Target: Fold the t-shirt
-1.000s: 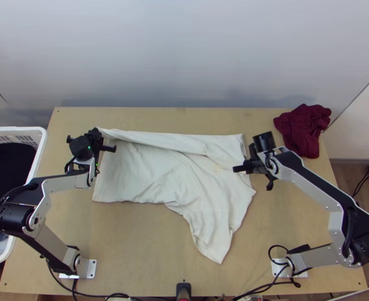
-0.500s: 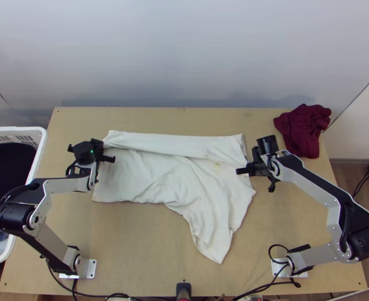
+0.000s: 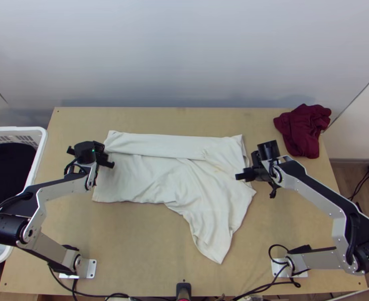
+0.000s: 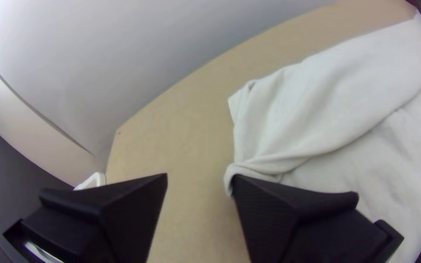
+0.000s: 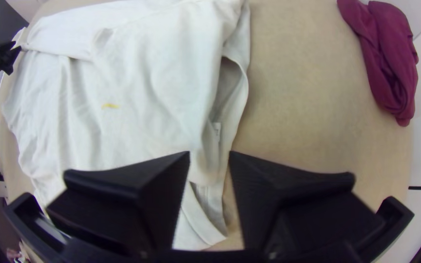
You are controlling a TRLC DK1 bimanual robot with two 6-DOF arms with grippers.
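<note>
Across the middle and far part of the light wooden tabletop (image 3: 149, 251), the white t-shirt (image 3: 149, 180) is lying mostly spread and wrinkled, with a long strip folded over along its far side and a pointed part stretching toward the near edge. Over the shirt's left end, the left pincer (image 3: 98, 154) is hanging released, its 2 black fingers standing wide apart; in the left wrist view, a curled bit of the shirt is lying right at 1 fingertip, though whether the 2 are touching, I cannot tell. At the shirt's right end, the right pincer (image 3: 256, 175) is hovering released too, its 2 fingers standing apart and gripping nothing. Between and beyond them, in the right wrist view, the shirt's edge is gaping beside a small pale label (image 5: 217, 129), and a yellow mark (image 5: 109, 105) is showing on the white cloth. Near the tabletop's far right corner, a maroon cloth (image 3: 303, 130) is lying bunched, while at the left a white basket (image 3: 39, 145) is holding dark clothing (image 3: 6, 170).
</note>
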